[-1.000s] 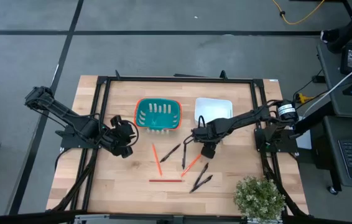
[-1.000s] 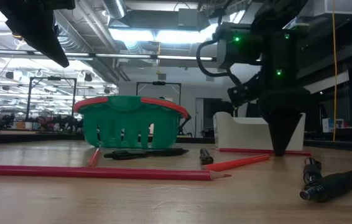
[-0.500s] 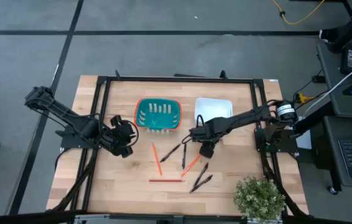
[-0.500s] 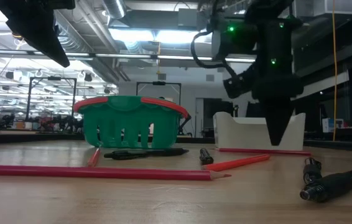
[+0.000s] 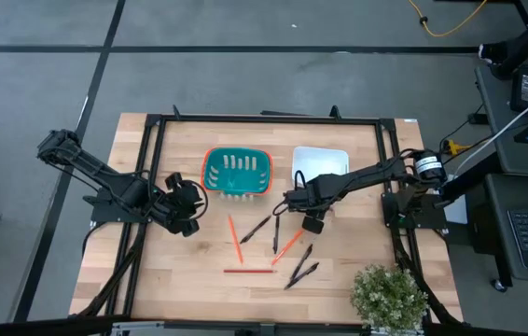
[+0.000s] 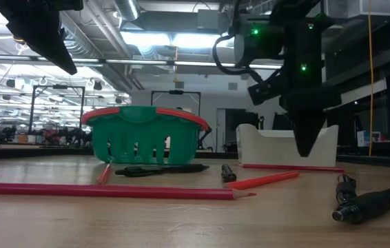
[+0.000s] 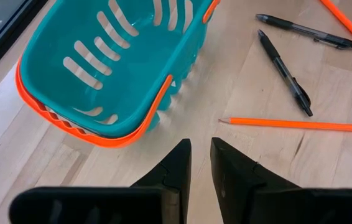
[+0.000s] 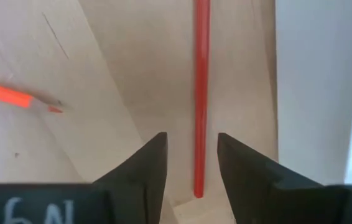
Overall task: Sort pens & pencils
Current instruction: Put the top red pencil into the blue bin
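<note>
Wooden table (image 5: 189, 271) under a black frame (image 5: 273, 119), seen from above and at table height. Teal basket (image 5: 237, 172) with orange rim and white bin (image 5: 320, 163) side by side at the far edge. Pencils (image 5: 248, 271) and pens (image 5: 256, 229) scattered loose on the wood in front of both containers, some crossing. Right gripper (image 8: 191, 163) hovering just in front of the white bin, fingers (image 8: 143, 168) parted and straddling one red pencil (image 8: 200, 93) lying beside the bin wall, nothing held. Left gripper (image 7: 200, 163) waiting left of the basket, fingers (image 7: 175, 165) parted by a narrow gap, empty. Potted plant (image 5: 390, 297) at the near right corner.
</note>
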Motion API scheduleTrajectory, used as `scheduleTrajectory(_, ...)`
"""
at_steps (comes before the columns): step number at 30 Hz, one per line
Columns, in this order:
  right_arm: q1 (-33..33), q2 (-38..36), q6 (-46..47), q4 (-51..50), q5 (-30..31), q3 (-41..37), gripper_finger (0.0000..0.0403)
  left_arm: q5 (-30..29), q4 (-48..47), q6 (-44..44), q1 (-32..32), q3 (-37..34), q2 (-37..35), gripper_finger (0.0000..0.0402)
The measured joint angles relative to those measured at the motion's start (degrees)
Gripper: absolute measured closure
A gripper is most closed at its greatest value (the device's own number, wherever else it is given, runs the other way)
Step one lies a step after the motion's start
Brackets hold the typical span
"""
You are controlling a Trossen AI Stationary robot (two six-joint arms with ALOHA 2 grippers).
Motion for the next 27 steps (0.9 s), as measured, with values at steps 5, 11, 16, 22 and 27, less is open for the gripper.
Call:
scheduleTrajectory(5,-0.9,0.0,-1.8,0.2,0.0,0.0,0.026,0.0,0.0,0.0,0.0,0.0,0.0,0.0345)
scheduleTrajectory(11,-1.6,0.0,-3.1,1.0,0.0,0.0,0.026,0.0,-0.1,0.0,0.0,0.0,0.0,0.0345)
scheduleTrajectory(16,-1.6,0.0,-3.4,2.0,0.0,0.0,0.026,0.0,-0.1,0.0,0.0,0.0,0.0,0.0345)
scheduleTrajectory(22,-1.6,0.0,-3.4,2.2,0.4,0.0,0.026,0.9,-0.1,0.0,0.0,0.0,0.0,0.0345)
scheduleTrajectory(27,-1.6,0.0,-3.4,2.4,0.7,-0.1,0.026,1.0,-0.1,0.0,0.0,0.0,0.0,0.0345)
